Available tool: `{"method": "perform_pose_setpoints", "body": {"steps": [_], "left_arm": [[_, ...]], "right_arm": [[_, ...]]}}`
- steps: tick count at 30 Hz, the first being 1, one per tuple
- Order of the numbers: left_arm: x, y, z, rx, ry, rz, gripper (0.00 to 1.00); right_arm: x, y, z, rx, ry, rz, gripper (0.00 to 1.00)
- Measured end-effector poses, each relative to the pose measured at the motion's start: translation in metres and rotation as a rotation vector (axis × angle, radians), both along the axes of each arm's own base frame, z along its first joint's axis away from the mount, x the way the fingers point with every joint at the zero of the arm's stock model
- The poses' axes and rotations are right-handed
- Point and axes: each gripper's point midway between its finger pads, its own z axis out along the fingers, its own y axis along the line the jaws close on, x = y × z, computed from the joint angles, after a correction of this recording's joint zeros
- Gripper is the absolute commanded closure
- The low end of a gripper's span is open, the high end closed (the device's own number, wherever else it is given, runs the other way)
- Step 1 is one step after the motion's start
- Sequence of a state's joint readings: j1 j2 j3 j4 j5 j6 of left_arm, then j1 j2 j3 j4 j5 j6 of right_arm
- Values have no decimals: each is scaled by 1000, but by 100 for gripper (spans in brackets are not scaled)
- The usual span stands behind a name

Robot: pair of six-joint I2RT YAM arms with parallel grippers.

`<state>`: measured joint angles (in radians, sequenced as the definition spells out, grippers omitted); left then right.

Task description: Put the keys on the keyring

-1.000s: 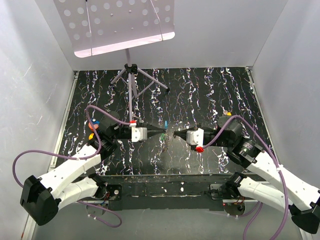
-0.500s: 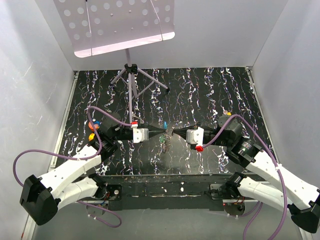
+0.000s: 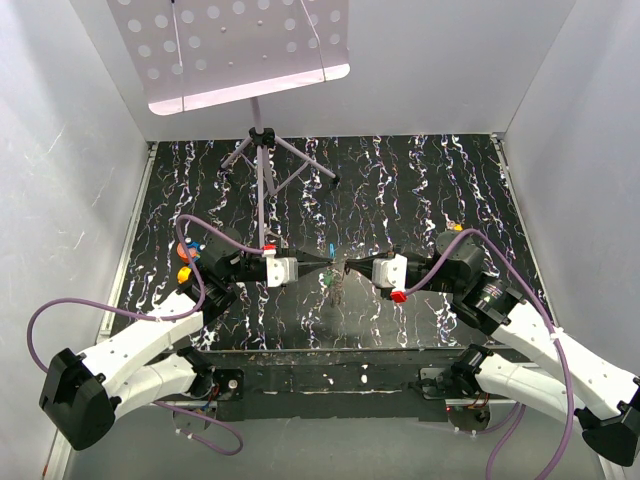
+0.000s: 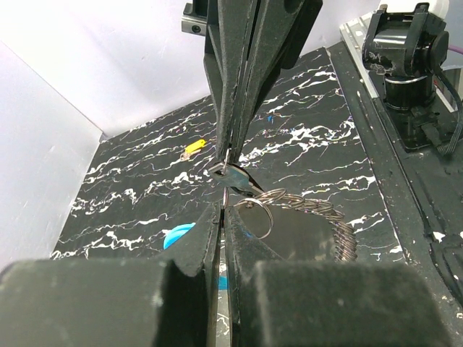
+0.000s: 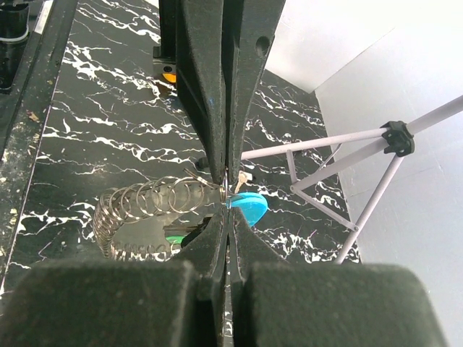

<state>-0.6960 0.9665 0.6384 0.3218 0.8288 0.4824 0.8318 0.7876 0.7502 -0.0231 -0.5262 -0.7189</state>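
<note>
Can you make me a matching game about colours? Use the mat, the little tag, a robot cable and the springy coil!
Things:
1. mat
2. tag
3. cable
4. coil

Colours:
a. purple
b. bright blue
c. black with white streaks
d. silvery metal

Pairs: 1-c, 2-b, 3-a, 4-d
</note>
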Motion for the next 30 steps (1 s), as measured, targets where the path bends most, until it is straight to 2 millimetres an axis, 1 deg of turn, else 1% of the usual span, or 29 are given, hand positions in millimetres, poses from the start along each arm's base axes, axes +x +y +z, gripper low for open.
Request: {"method": "perform_pose_setpoints", "body": {"steps": [9, 14, 18, 30], "left_arm": [[1, 1, 0, -5, -1, 16, 100], [1, 1, 1, -8, -4, 16, 100], [0, 1, 1, -8, -5, 13, 100], [-2, 0, 1, -8, -4, 6, 100]], "right_arm": [[0, 1, -3, -7, 15, -1, 99], [0, 0, -13, -38, 43, -1, 99], [1, 1, -18, -51, 54, -4, 99], [3, 2, -22, -60, 65, -13, 99]]}}
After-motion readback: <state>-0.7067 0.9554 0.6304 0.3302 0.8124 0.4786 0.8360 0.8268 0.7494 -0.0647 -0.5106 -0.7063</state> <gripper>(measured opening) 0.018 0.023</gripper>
